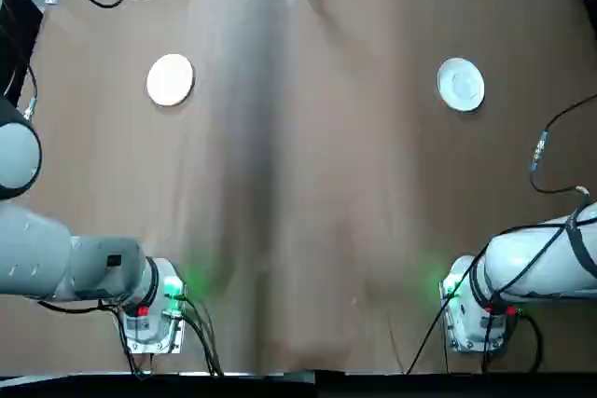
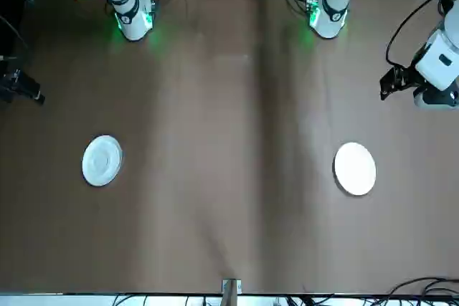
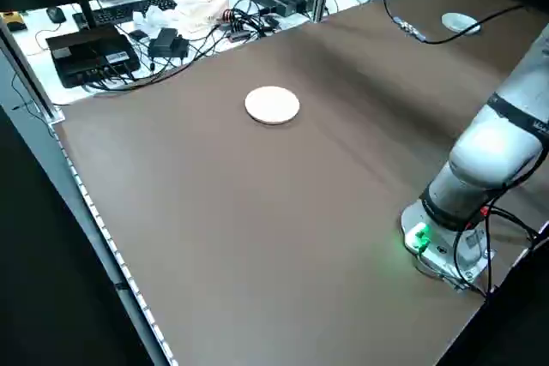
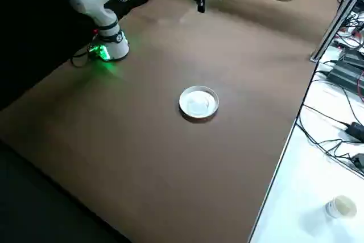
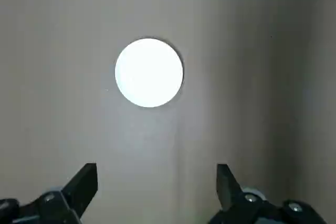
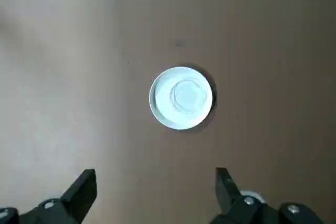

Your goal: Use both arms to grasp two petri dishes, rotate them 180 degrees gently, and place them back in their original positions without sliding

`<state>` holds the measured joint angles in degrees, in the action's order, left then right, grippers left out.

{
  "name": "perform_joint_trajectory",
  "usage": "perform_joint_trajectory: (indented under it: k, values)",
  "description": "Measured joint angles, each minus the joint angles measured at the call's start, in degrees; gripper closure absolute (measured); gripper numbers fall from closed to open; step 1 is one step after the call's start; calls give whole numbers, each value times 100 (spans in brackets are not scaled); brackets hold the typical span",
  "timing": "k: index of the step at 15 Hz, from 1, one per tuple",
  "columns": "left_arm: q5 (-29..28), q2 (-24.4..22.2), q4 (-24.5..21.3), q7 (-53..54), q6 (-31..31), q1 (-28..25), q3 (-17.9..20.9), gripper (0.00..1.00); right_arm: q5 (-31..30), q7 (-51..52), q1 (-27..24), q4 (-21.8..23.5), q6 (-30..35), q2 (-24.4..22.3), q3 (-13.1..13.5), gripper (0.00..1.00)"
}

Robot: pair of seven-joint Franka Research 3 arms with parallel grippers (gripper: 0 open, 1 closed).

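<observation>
Fingers (image 5: 81,187) (image 6: 81,192) spread, black and angular, above a plain white disc (image 5: 149,73) and a glossy ringed dish (image 6: 181,98).

White rounded robot arms (image 1: 65,258) (image 2: 330,5) with dark joint rings, black cables, green lights.

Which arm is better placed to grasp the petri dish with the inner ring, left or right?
Right, most likely. The ringed dish lies on the robot's right side, and the open right gripper faces it in its wrist view. The left gripper faces the plain dish.
</observation>
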<state>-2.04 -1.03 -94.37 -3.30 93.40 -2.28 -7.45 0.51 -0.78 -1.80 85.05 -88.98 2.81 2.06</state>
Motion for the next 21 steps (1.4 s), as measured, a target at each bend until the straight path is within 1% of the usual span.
perform_joint_trajectory:
  k: [9, 13, 15, 18, 21]
  values:
    - [7, 3, -19, -1, 0, 2, -23, 0, 22, -4, 21, 2, 19, 0, -7, 0]
    - [7, 17, -19, 0, 1, -25, 12, 0, 28, -1089, 17, 35, 50, 31, -2, 0]
    - [7, 27, -21, 0, 1, -34, 13, 0, 81, -1428, -31, 49, 46, 117, 13, 0]
    - [7, 89, -40, 28, 1, -36, 12, 0, 544, -1938, -378, 74, -8, 360, 58, 0]
    - [7, 230, -81, 294, 25, -35, 7, 0, 617, -2170, -602, 86, -122, 616, 95, 0]
